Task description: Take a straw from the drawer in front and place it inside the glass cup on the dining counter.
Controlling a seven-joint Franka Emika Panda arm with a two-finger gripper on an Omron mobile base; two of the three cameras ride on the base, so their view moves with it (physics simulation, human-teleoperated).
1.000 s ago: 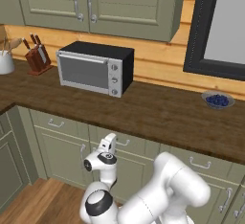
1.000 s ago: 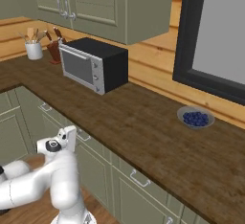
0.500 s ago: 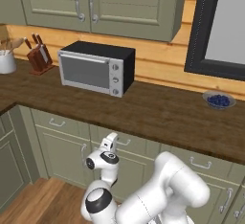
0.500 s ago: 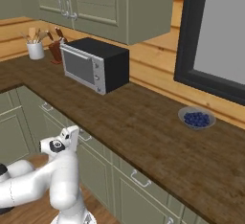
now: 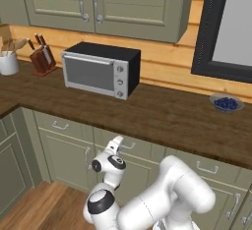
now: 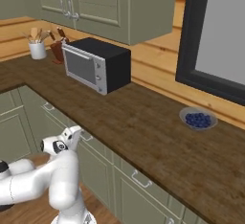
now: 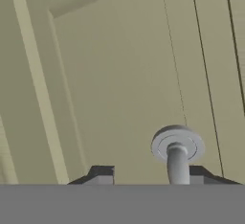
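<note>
Drawer (image 5: 130, 148) front, sage-green, sits under the worktop (image 5: 162, 113) edge, and our gripper (image 7: 146, 174) is pressed close against it. In the hand view the silver handle (image 7: 177, 153) rises between our two dark fingertips (image 7: 100, 174), near the right one. Whether the jaws clamp it we cannot tell. Our arm bends low, wrist raised toward the drawer.

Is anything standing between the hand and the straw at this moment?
Yes. The drawer is closed, so its front panel is in the way. The straw is hidden, presumably inside the drawer. The hand is right up against that front, with a fingertip on either side of the post of the silver handle.
</note>
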